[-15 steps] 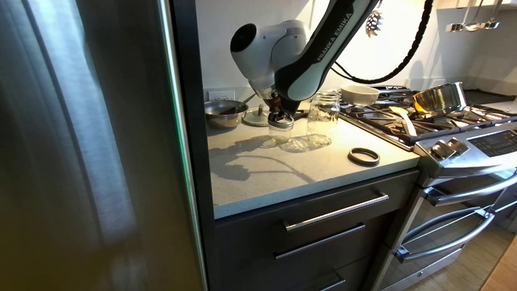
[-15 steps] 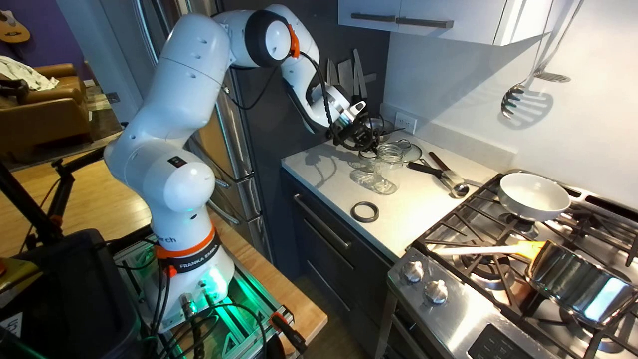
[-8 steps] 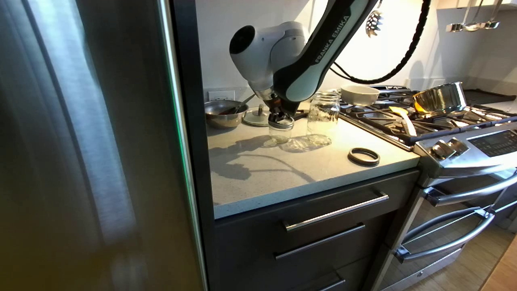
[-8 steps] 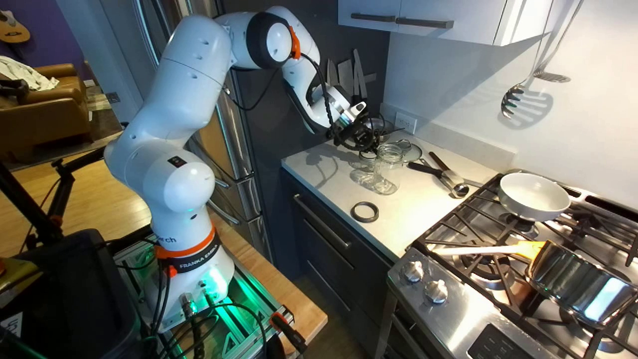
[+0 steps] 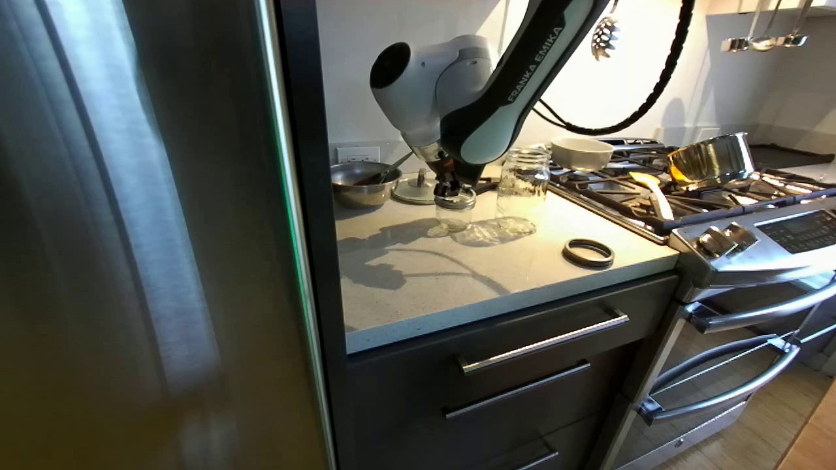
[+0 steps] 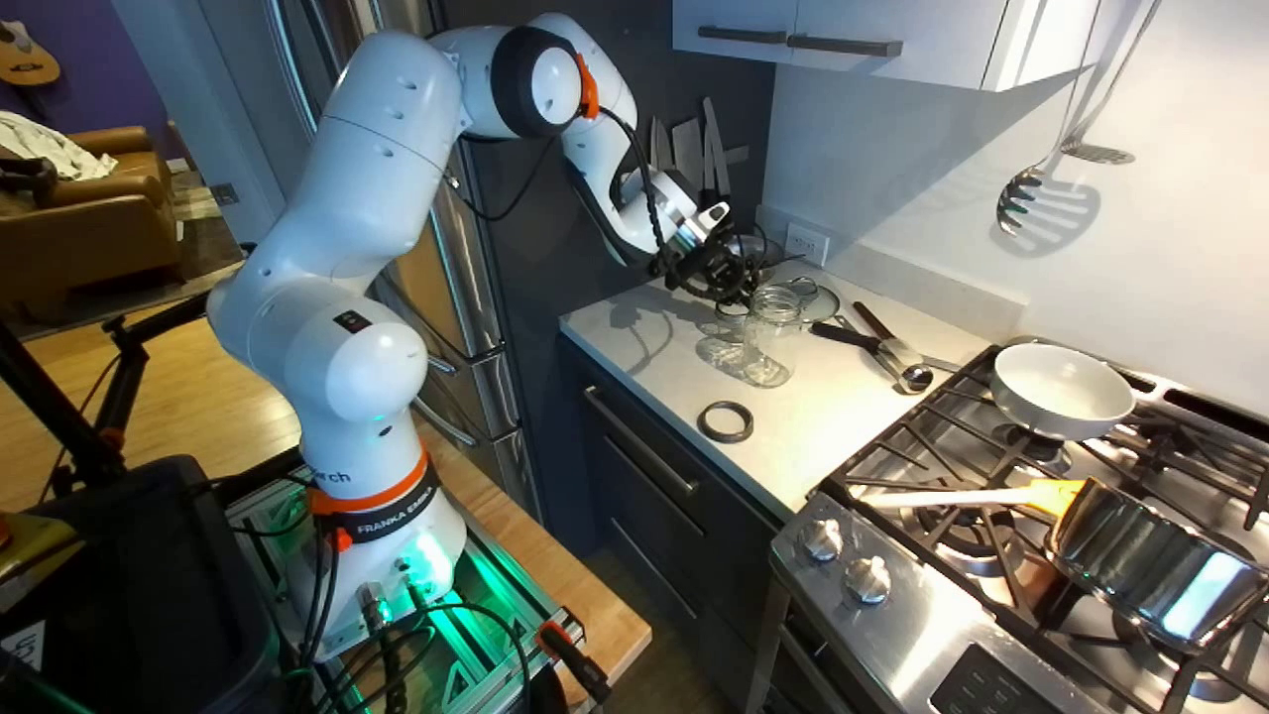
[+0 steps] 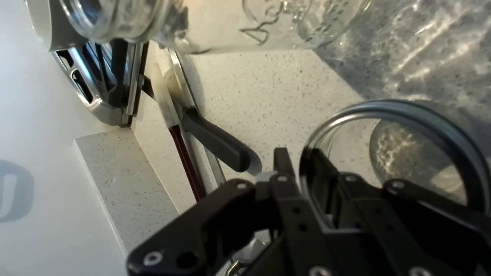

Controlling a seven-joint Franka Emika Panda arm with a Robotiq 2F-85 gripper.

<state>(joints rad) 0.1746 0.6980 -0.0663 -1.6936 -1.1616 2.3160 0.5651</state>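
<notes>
A small glass jar [image 5: 454, 219] with a metal ring [image 7: 395, 105] about its mouth stands upright on the counter. My gripper [image 7: 301, 155] reaches down onto its rim in the wrist view. One finger is outside the ring and one inside the mouth, and a narrow gap shows beside the rim, so the jaws are slightly open. In both exterior views the gripper [image 5: 450, 189] is right at the jar's top. A tall glass jar [image 6: 773, 347] with handwriting stands close by. Nearer the counter's front edge lies a loose dark ring [image 5: 590, 264].
Behind the jars sit a metal bowl [image 5: 366, 194], a glass lid [image 5: 415, 191] and utensils with a black handle [image 6: 843, 335]. The stove holds a white bowl [image 6: 1061, 392] and a tilted pot [image 6: 1155, 565]. A tall fridge [image 5: 163, 261] borders the counter.
The jaws have parted a little at the jar's rim. The arm and the small jar have barely moved. The tall jar and loose ring have stayed put.
</notes>
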